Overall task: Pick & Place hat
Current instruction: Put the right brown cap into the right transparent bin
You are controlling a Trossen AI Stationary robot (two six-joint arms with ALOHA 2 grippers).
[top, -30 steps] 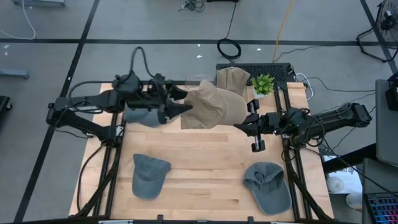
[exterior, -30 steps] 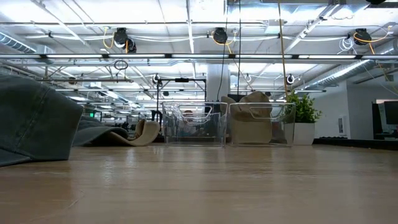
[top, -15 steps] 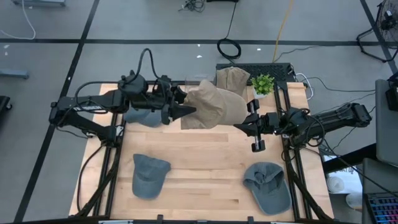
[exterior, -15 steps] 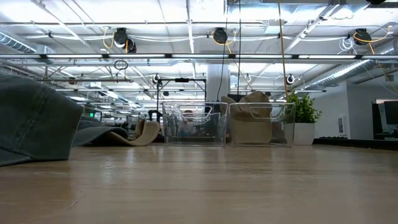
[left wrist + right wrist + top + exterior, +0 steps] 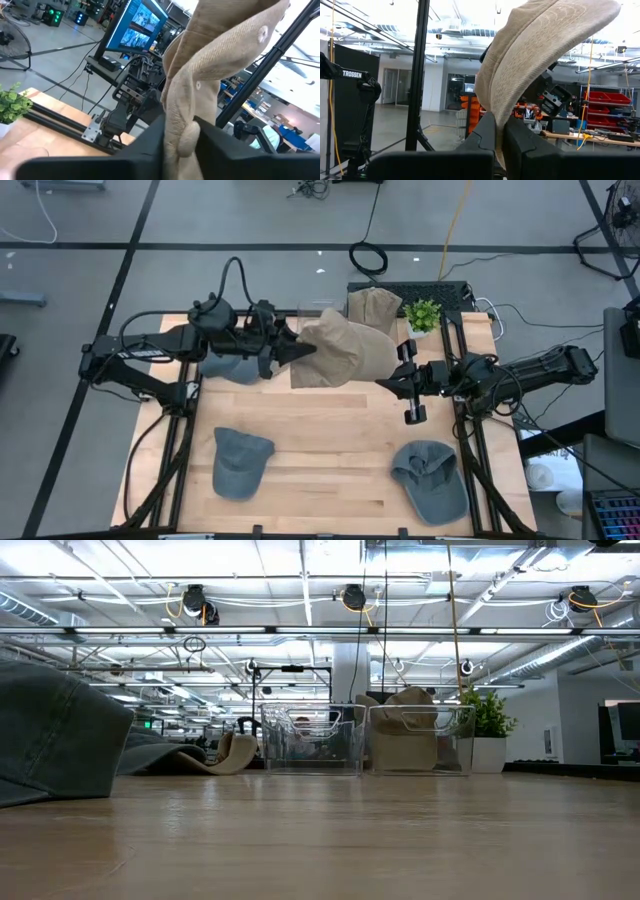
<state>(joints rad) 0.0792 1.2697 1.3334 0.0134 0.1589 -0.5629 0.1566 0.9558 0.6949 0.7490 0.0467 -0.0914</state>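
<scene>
The tan hat (image 5: 340, 350) hangs stretched between both end effectors: left end effector (image 5: 303, 353) clenched on one edge, right end effector (image 5: 385, 380) gripping the opposite brim.

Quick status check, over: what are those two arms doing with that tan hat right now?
Left gripper and right gripper both clamped on the tan hat, one per side. Hat held above the table. Nothing in the way.
</scene>
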